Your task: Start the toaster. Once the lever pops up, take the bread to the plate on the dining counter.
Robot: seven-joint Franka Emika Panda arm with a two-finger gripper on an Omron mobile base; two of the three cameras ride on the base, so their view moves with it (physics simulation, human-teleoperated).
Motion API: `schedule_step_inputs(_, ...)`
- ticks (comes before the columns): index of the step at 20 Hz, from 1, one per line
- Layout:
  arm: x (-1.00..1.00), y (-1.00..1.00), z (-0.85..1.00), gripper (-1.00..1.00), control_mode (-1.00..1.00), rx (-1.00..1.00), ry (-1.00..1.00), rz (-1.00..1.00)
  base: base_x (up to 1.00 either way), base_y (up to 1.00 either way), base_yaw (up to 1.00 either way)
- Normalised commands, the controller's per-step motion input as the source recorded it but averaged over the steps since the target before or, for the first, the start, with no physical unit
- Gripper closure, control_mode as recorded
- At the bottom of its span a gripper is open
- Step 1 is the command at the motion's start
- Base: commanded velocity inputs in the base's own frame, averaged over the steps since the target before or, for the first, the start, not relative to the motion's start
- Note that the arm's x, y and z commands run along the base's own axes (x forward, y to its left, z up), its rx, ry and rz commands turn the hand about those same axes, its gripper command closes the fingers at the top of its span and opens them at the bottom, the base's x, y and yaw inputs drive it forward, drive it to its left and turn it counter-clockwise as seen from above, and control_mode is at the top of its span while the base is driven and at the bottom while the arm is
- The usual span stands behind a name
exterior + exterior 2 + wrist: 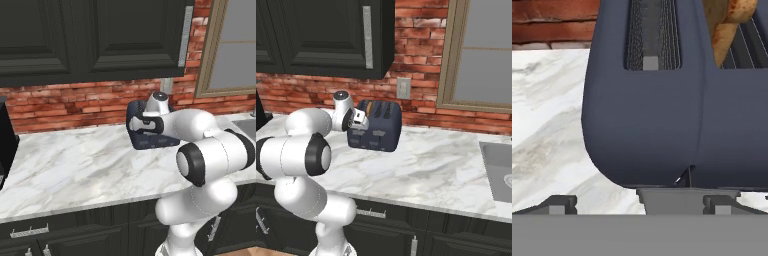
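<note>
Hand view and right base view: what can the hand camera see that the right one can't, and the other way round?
The hand view alone shows the slots from close up, with the golden-brown bread standing in one of them, while the neighbouring slot holds none.

The right base view alone shows the white arm, the black cabinets, the window, a wall outlet and the edge of the sink.

Both show the navy toaster, the marble counter and the brick wall.
</note>
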Motion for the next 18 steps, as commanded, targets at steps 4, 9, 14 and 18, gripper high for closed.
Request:
schedule_step_inputs(4,0.00,0.00,-0.11,-1.00,-1.00,0.00,0.00,0.00,0.00,0.00,0.00)
schedule_step_inputs(9,0.00,0.00,-0.12,-1.00,-1.00,0.00,0.00,0.00,0.00,0.00,0.00)
schedule_step_inputs(14,0.00,0.00,-0.16,-1.00,-1.00,0.00,0.00,0.00,0.00,0.00,0.00)
schedule_step_inputs(18,0.00,0.00,-0.28,-1.00,-1.00,0.00,0.00,0.00,0.00,0.00,0.00)
